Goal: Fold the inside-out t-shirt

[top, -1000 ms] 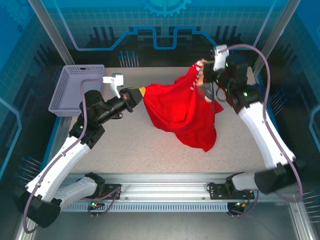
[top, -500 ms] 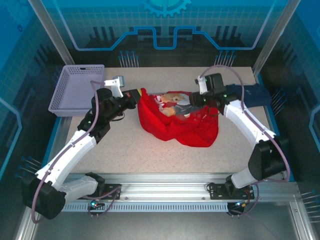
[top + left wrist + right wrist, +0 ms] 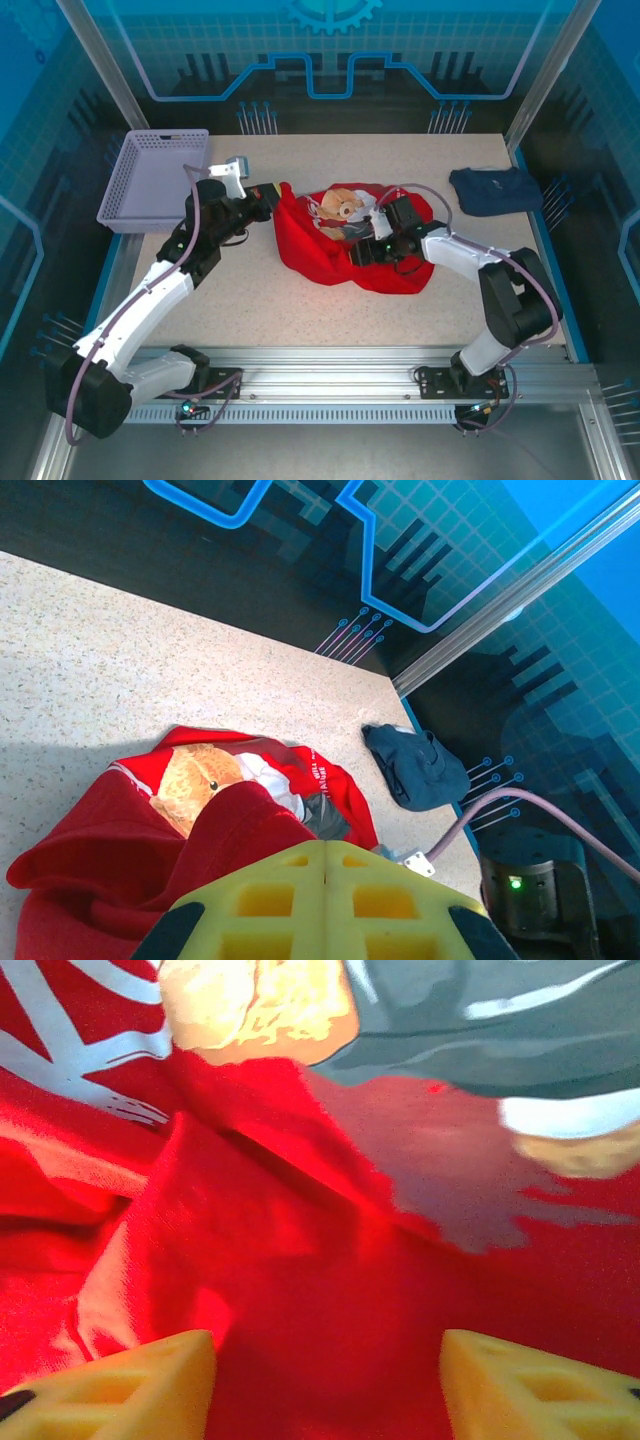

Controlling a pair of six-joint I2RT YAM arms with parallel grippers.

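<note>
**One pinched, one spread wide**

Mid-table, the bright red cloth t-shirt [image 3: 322, 258] lies in a crumpled heap on the speckled beige table [image 3: 300, 315]. Its tan-and-white printed graphic [image 3: 340, 205] is turned up on the far side of the pile.

On the left, the left claw [image 3: 271, 195] sits right at the heap's left edge. From its own wrist camera, the left claw [image 3: 325, 852] has its yellow fingers [image 3: 270, 895] pressed flat together, just a seam between them. A ridge of the red cloth [image 3: 235, 825] runs straight up to the tips, so it looks pinched there. Past that ridge the graphic [image 3: 200, 778] peeks out of the folds.

Over to the right, the right claw [image 3: 368, 248] is down low on top of the heap, just on the near-right side of the graphic. The wrist view puts the right claw [image 3: 325, 1345] in plain sight. Its two yellow fingers [image 3: 120, 1380] are spread wide, with rumpled red fabric [image 3: 300, 1260] lying in the gap and under it, and nothing is gripped. I cannot tell whether the tips actually touch the cloth. The graphic [image 3: 255, 1005] sits just beyond the open fingers.

Round the edges, a dark navy folded garment [image 3: 495, 190] lies near the far right side of the table, well apart from the red pile. The left wrist camera catches it too [image 3: 415, 768]. A lavender plastic lattice basket [image 3: 150, 180] stands at the far left corner, near the left arm.
</note>
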